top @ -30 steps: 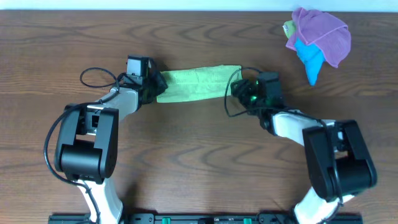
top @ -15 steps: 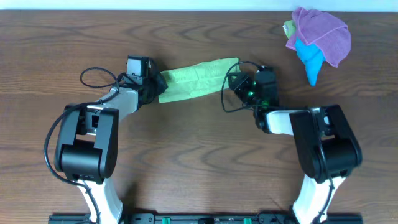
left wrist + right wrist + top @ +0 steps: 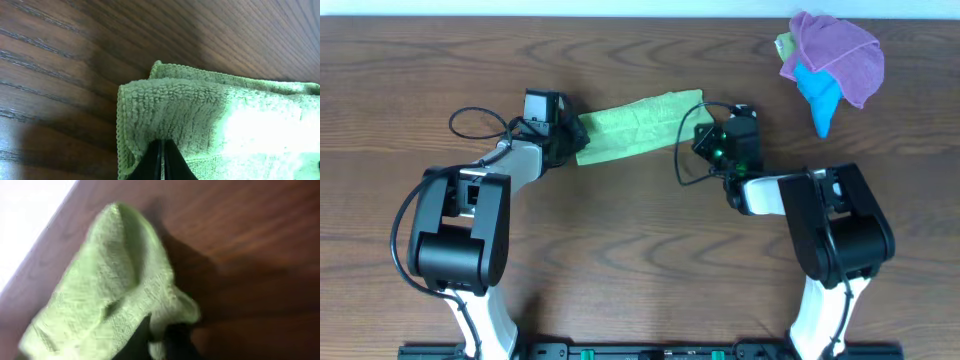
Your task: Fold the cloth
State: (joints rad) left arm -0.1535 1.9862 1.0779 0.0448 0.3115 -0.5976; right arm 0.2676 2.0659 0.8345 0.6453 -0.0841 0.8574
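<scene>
We had the green cloth lying as a long narrow band across the upper middle of the overhead frame. It lay on the wooden table, strung between our two arms. It already looked doubled lengthwise. In the left wrist view a second edge peeped out beyond the upper border of the top layer, so we judged that at least one fold had been made.

Our left gripper sat at the band's left end. In its own camera the two dark fingertips were pressed together at the lower middle of the frame. The cloth's short end was pinched between them, so that pincer was clamped on the fabric.

Our right gripper sat at the band's right end. Its camera was blurred, yet it showed the cloth bunched and raised off the wood, throwing a shadow to the right. Dark fingers at the lower middle of that frame were buried in the fabric, and we took this pincer to be gripping the cloth as well.

In the overhead view the right end lay higher in the frame than the left, so the band ran aslant.

By our reckoning the work stood about midway. One end still had to be carried over to meet the other, and then both pincers had to let go and leave the cloth flat. The pile of cloths in the upper right corner lay well apart from all this.
</scene>
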